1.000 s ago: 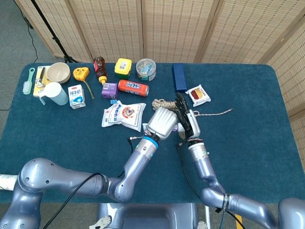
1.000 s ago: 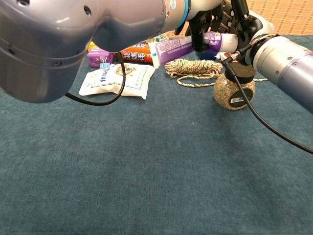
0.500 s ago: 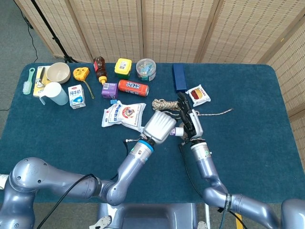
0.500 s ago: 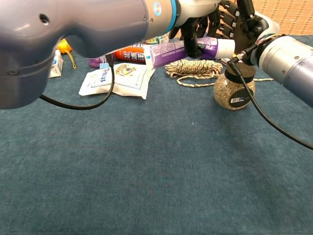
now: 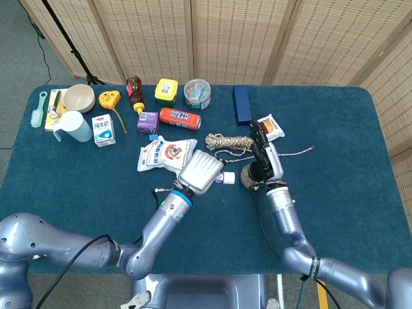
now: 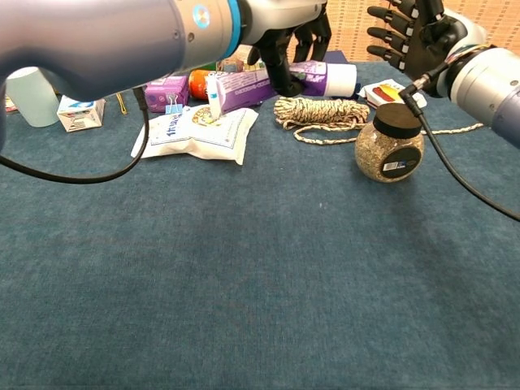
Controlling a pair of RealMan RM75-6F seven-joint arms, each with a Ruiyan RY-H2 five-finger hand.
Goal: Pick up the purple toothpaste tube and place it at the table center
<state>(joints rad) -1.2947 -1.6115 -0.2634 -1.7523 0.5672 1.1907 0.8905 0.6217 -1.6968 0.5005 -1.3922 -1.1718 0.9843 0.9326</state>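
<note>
- Woven folding screens stand behind a dark teal table [image 5: 77, 193] in the head view. The left hand [image 5: 201, 171] hangs above the table just right of a white snack bag [image 5: 167, 155], its fingers wrapped around the purple toothpaste tube [image 5: 225, 177], of which only the white cap end shows past the hand.
- The right hand [image 5: 266, 158] holds nothing, fingers spread, just beside a black-lidded jar [image 5: 248, 175] and near a coil of rope [image 5: 229, 141]. A blue box [image 5: 242, 103] and a small red-and-white packet [image 5: 268, 128] lie behind them; a milk carton [image 5: 103, 129], cup [image 5: 75, 125] and bowl [image 5: 78, 98] sit far left.
- From the chest view, the left hand [image 6: 288, 45] grips the purple toothpaste tube [image 6: 280, 81] around its middle, lifted off the table, roughly level, cap toward the right, above the rope [image 6: 322, 112] and the snack bag [image 6: 195, 130].
- The right hand [image 6: 414, 36] is empty with fingers apart, raised above the jar [image 6: 390, 154], apart from the tube.
</note>
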